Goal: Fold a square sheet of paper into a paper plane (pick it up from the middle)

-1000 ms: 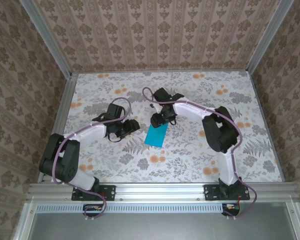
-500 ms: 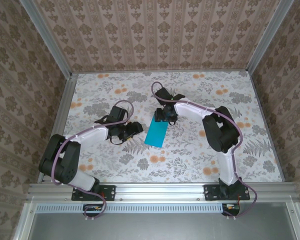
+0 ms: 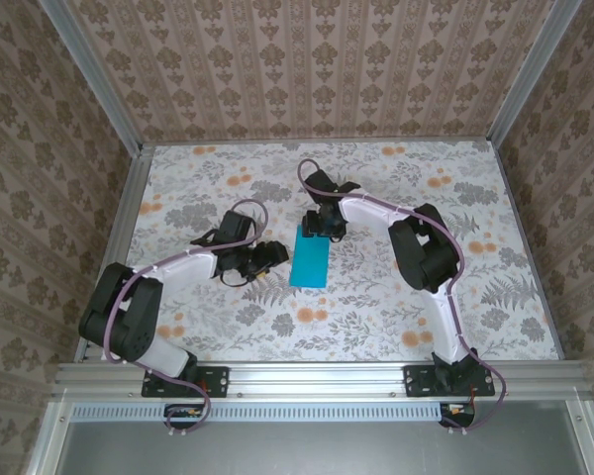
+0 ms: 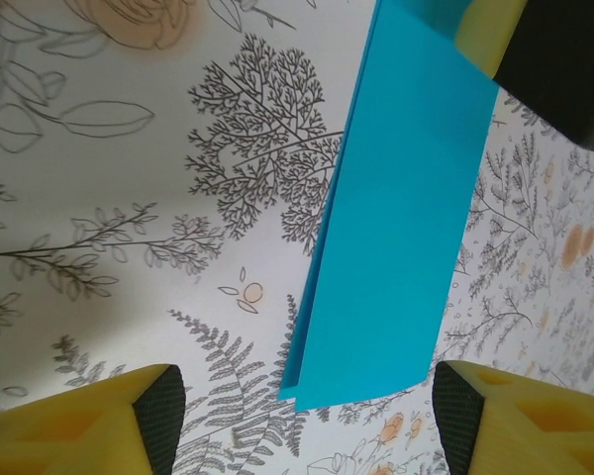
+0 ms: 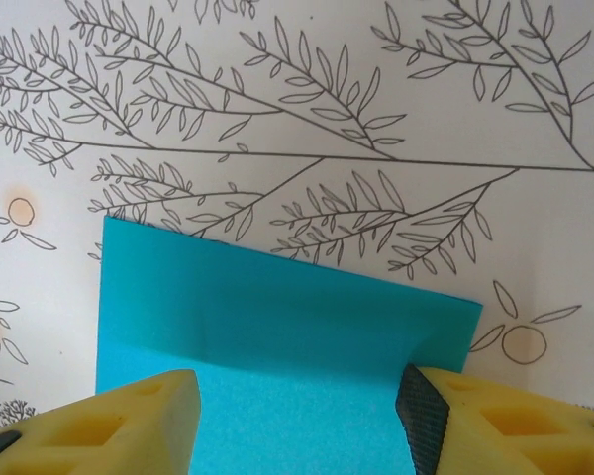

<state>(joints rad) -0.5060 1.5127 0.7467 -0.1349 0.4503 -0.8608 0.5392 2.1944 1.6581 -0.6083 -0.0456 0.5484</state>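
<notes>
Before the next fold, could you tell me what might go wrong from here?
1. The folded paper's two layers gape slightly at the near end, so the fold may spring open once the right gripper at its far end lifts.
2. The open left gripper sits beside the paper; a sideways nudge could slide it across the table and skew the crease.
</notes>
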